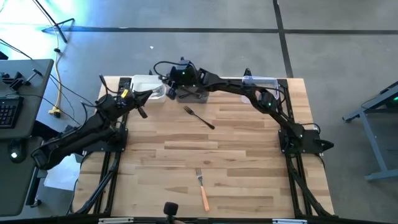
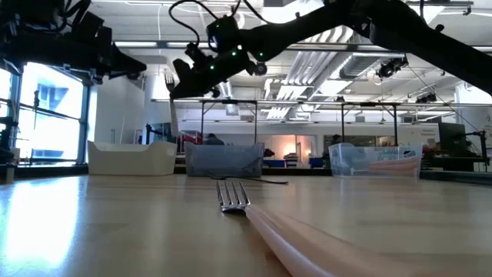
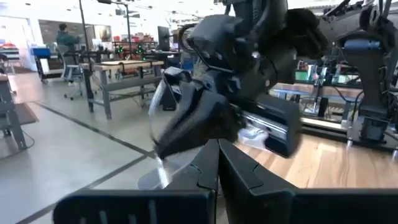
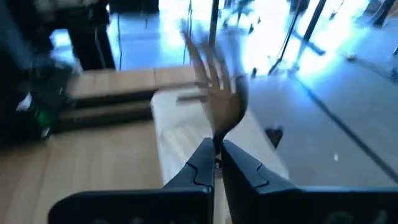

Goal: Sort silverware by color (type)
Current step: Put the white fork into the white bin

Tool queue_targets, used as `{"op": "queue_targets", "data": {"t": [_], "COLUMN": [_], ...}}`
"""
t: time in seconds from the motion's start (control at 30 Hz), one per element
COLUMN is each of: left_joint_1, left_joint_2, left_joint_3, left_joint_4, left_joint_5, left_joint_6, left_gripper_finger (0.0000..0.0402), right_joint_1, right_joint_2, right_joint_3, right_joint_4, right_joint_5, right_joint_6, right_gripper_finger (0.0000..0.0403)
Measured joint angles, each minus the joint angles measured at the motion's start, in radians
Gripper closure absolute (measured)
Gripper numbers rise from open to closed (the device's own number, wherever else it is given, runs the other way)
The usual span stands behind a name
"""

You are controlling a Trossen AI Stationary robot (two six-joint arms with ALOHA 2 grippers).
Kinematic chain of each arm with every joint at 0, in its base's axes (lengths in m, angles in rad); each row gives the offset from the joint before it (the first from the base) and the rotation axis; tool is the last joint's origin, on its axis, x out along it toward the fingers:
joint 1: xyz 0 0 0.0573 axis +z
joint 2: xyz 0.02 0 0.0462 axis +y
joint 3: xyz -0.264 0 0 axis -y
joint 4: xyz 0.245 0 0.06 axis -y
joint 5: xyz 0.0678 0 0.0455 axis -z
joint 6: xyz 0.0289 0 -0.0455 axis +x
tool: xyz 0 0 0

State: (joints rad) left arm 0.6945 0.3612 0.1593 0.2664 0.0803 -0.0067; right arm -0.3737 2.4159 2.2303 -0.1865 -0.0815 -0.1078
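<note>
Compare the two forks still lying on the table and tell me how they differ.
The black fork is dark all over; the orange-handled fork has a silver metal head. The black fork lies in the table's far half, just in front of the grey bin; the orange-handled fork lies near the front edge. The black fork lies diagonally; the orange-handled one points nearly straight toward the bins. Both lie flat, untouched by either gripper.

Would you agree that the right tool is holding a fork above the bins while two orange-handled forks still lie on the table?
Not quite: only one fork on the table has an orange handle; the other is all dark, as the high view shows. The rest stands: the right tool grips a fork above the bins.
</note>
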Motion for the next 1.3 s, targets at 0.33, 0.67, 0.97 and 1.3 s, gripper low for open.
{"op": "queue_targets", "data": {"t": [0.33, 0.67, 0.97, 1.3], "left_joint_1": [0.000, -0.001, -0.001, -0.057], "left_joint_2": [-0.006, -0.006, -0.003, 0.168], "left_joint_3": [0.000, 0.000, 0.001, 0.001], "left_joint_4": [-0.113, -0.135, -0.209, -0.332], "left_joint_5": [-0.009, -0.015, 0.008, 0.038], "left_joint_6": [-0.019, -0.037, -0.054, -0.228], "left_gripper_finger": [0.0401, 0.0401, 0.0401, 0.0400], "right_joint_1": [0.033, 0.060, 0.068, 0.039], "right_joint_2": [0.007, 0.007, -0.084, -0.251], "right_joint_3": [-0.002, -0.003, -0.002, -0.281], "right_joint_4": [0.082, 0.051, -0.370, -0.600], "right_joint_5": [-0.055, -0.066, -0.059, 0.067], "right_joint_6": [0.033, 0.050, -0.046, -0.072], "right_gripper_finger": [0.0402, 0.0403, 0.0403, 0.0403]}}
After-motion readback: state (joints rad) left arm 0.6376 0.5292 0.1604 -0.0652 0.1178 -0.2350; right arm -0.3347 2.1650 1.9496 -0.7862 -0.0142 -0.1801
